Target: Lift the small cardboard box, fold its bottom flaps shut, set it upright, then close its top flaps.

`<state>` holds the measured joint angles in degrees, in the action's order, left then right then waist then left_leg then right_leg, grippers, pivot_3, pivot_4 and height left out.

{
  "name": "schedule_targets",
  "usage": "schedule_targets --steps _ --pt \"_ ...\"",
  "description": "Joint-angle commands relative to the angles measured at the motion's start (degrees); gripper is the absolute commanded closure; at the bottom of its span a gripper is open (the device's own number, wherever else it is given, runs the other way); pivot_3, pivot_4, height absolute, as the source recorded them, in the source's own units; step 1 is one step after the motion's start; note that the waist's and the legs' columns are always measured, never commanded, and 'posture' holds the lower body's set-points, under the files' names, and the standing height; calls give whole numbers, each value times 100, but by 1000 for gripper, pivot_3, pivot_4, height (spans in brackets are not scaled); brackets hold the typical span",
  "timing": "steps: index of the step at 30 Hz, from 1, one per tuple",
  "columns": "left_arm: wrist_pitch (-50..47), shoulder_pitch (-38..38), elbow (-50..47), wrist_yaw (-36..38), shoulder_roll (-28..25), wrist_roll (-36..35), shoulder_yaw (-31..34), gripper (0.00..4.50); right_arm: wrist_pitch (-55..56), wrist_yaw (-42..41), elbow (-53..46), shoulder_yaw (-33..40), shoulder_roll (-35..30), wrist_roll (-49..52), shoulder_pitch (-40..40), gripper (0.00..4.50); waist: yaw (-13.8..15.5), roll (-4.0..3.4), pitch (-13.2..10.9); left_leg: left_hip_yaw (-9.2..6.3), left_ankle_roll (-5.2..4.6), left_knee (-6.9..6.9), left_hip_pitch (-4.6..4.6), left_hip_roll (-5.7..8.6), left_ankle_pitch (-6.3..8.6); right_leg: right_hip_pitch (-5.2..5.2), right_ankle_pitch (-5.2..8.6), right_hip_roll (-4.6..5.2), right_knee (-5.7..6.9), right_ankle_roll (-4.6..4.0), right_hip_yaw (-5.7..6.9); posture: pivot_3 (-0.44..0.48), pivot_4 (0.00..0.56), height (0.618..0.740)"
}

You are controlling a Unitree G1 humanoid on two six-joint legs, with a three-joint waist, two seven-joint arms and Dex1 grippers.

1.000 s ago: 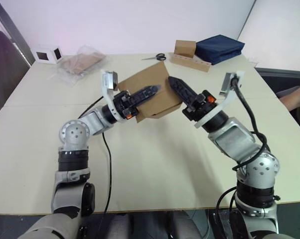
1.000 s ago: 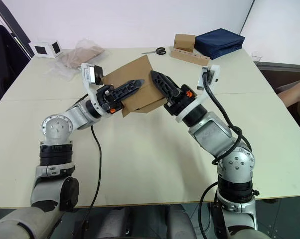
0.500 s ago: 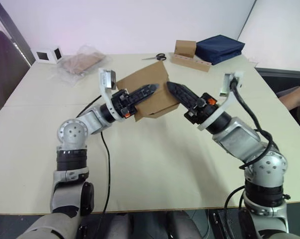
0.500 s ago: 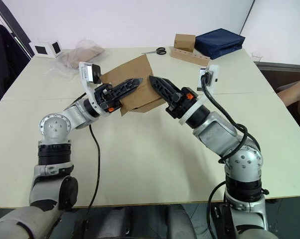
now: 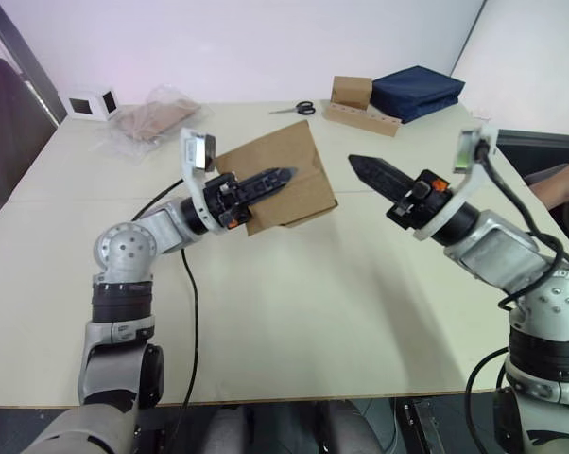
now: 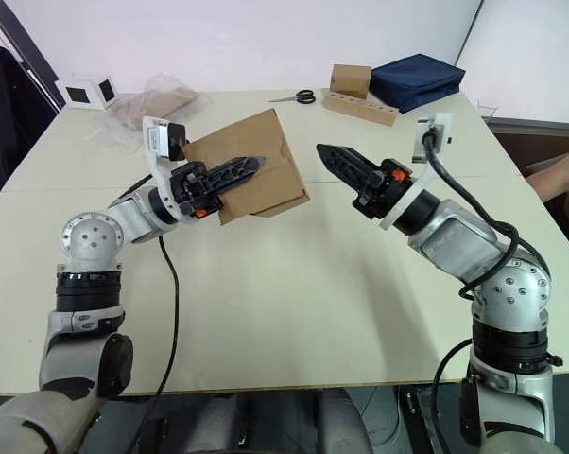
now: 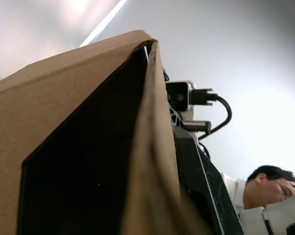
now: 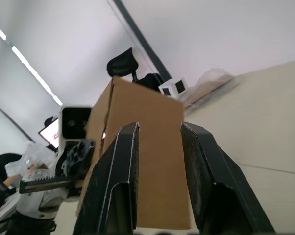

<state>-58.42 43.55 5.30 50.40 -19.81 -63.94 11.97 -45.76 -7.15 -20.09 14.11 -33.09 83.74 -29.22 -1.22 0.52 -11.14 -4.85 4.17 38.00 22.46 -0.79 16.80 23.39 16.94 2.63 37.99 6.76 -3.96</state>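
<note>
Fingers of the left gripper (image 5: 283,176) clamp one wall of the small cardboard box (image 5: 284,178), plain brown corrugated, held tilted above the table (image 5: 294,312). Right gripper (image 5: 358,164), slightly parted, hangs apart beside the box.

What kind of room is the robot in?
Probably an office or lab used as a workroom: a big pale table against plain white walls, scissors and a folded navy cloth on it, an office chair behind.
</note>
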Motion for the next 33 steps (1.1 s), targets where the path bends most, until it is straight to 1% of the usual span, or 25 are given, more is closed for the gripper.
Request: schedule_targets --steps 1,2,4,5,8,10,12,13,14,16,18,20,23,26,29,32,33 --pt "179 128 -269 588 -436 427 -386 4500 -18 -237 -241 122 -285 -305 79 3164 2 0 0 0 0 0 0 0 0 0 0 0 0 0 0 0 150 740" --pt "265 131 -285 751 -551 590 -519 4500 -31 -283 -269 104 -330 -388 106 3164 1 -1 0 0 0 0 0 0 0 0 0 0 0 0 0 0 150 740" --pt "542 286 -247 1346 -1065 1236 -1127 4500 -112 -523 -425 -17 -610 -734 249 3164 2 -1 -1 1 0 -3 0 0 0 0 0 -1 -3 0 0 0 150 740" --pt "734 427 -130 1581 -1236 1542 -1366 4500 -131 -650 -498 -60 -711 -878 337 3164 3 -2 -1 1 0 -4 0 0 0 1 0 -1 -3 0 0 0 150 740" --pt "920 758 206 2034 -1493 2015 -1790 4500 -144 -881 -551 -97 -804 -1067 468 3164 18 0 -3 1 1 -6 0 1 -1 0 0 -3 -4 -1 1 0 150 740" --pt "1310 1018 399 2613 -1743 2559 -2262 4500 -124 -1147 -633 -211 -966 -1431 584 3164 14 0 -3 3 1 -6 0 1 0 -1 0 -2 -6 -1 0 0 150 740" --pt "1811 1707 860 3210 -1936 3409 -2991 4500 -114 -1302 -768 -234 -1043 -1605 734 3164 13 2 -4 3 0 -8 1 1 0 -1 1 -3 -9 0 -1 0 150 740" --pt "1965 1991 1064 3421 -1969 3712 -3247 4500 -113 -1343 -827 -223 -1054 -1647 788 3164 32 9 -15 3 0 -10 2 1 0 1 1 -4 -10 0 0 0 150 740" --pt "2291 2363 1370 3580 -1923 4162 -3579 4500 -128 -1392 -971 -189 -1100 -1653 876 3164 29 10 -17 -1 1 -9 8 1 0 4 1 -7 -10 -1 3 0 150 740" --pt "2938 2868 1811 3937 -1843 4909 -4137 4500 -135 -1489 -1279 -195 -1253 -1833 1051 3164 45 10 -24 0 0 -8 10 2 0 4 1 -6 -12 0 3 0 150 740" --pt "3543 3120 2159 4158 -1760 5405 -4449 4500 -134 -1568 -1478 -231 -1378 -2036 1177 3164 31 8 -24 2 -7 -9 16 4 4 3 1 -4 -28 0 2 0 150 740" --pt "4246 3310 2426 4207 -1692 5775 -4811 4500 -140 -1665 -1730 -265 -1552 -2265 1381 3164 3 6 -24 5 -21 -10 17 3 12 3 1 -3 -37 1 0 0 150 740" --pt "4985 3593 2762 4210 -1546 6001 -5352 4500 -120 -1773 -2121 -299 -1759 -2534 1690 3164 5 8 -34 2 -33 -14 22 0 19 8 2 -6 -42 1 1 0 150 740" --pt "5550 3754 3118 4210 -1371 6171 -5674 4500 -90 -1787 -2322 -309 -1780 -2655 1836 3164 12 8 -34 0 -33 0 60 -1 18 36 0 -6 -41 3 2 0 150 740" --pt "5994 3782 3418 4210 -1099 6455 -5850 4500 -78 -1714 -2364 -325 -1655 -2710 1863 3164 26 8 -34 0 -33 14 84 3 18 53 -3 0 -40 9 3 0 150 740" --pt "6075 3840 3626 4210 -735 6665 -5827 4500 -81 -1660 -2374 -359 -1571 -2776 1886 3164 55 10 -35 0 -33 15 84 4 18 52 -3 1 -39 9 3 0 150 740" --pt "6082 3871 3710 4210 -636 6744 -5779 4233 -86 -1659 -2378 -373 -1553 -2796 1891 3196 56 10 -35 -3 -33 16 87 4 18 54 -3 0 -37 9 7 0 150 740"
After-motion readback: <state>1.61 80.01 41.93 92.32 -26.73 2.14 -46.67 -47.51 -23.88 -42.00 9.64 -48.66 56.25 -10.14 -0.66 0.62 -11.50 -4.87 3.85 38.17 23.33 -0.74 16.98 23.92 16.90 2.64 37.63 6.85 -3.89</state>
